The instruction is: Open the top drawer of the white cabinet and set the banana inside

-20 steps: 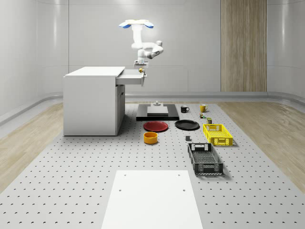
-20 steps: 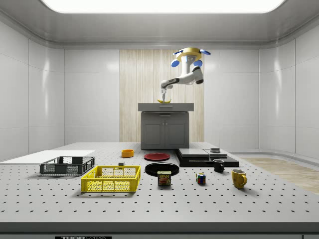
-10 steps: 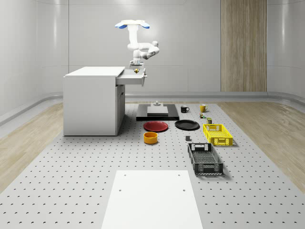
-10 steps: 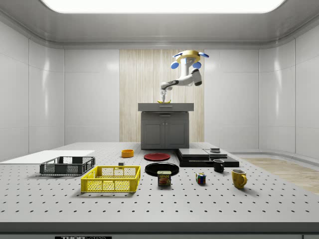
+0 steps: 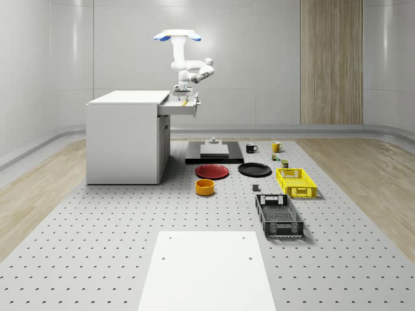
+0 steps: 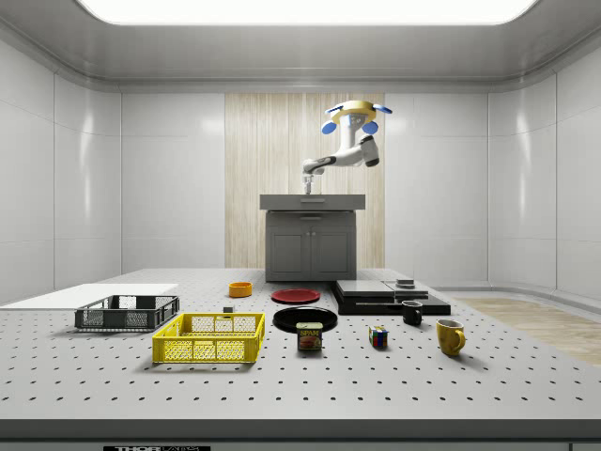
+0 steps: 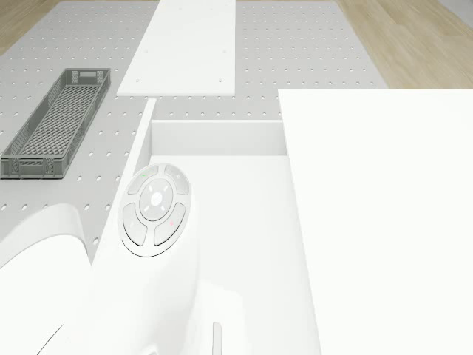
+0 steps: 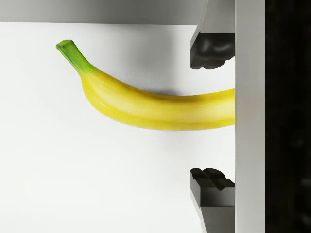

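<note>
Careful: your gripper (image 8: 212, 116) is wide open over the banana (image 8: 146, 104) in the drawer (image 7: 214, 222); lifting crookedly could bump its wall.

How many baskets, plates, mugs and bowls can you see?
Baskets: 2 (yellow basket, grey basket)
Plates: 2 (red plate, black plate)
Mugs: 2 (black mug, yellow mug)
Bowls: 1 (orange bowl)
Total: 7

The white cabinet (image 5: 126, 136) is seen from afar in whole-scene and side views; its open drawer (image 7: 214, 214) is viewed closely from drone and wrist.
</note>
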`<state>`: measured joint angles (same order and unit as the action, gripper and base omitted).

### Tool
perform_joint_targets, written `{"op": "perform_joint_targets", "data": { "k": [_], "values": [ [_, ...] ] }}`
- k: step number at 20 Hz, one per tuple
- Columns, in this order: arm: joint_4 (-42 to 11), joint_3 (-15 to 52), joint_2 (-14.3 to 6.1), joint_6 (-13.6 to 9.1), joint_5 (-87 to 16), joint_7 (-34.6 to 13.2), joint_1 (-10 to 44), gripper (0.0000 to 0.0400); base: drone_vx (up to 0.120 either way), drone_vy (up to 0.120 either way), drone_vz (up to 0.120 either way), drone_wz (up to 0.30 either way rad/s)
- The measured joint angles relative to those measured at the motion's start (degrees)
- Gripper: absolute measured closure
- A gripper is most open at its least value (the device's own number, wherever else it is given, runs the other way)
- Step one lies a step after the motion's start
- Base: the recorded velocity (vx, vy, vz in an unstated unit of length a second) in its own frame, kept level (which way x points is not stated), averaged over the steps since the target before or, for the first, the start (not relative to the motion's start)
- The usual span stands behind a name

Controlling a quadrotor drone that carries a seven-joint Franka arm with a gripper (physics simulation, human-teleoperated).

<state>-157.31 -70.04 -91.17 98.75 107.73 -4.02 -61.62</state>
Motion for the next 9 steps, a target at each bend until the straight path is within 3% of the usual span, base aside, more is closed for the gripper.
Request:
{"op": "perform_joint_targets", "data": {
  "k": [4,9],
  "values": [
    [-0.02,0.00,0.07,-0.12,0.15,-0.44,0.02,0.0026,0.000,0.000,0.000,0.000],
    [-0.04,0.01,0.18,-0.24,0.25,-0.69,0.06,0.0008,0.000,0.000,0.000,0.000]
  ]
}}
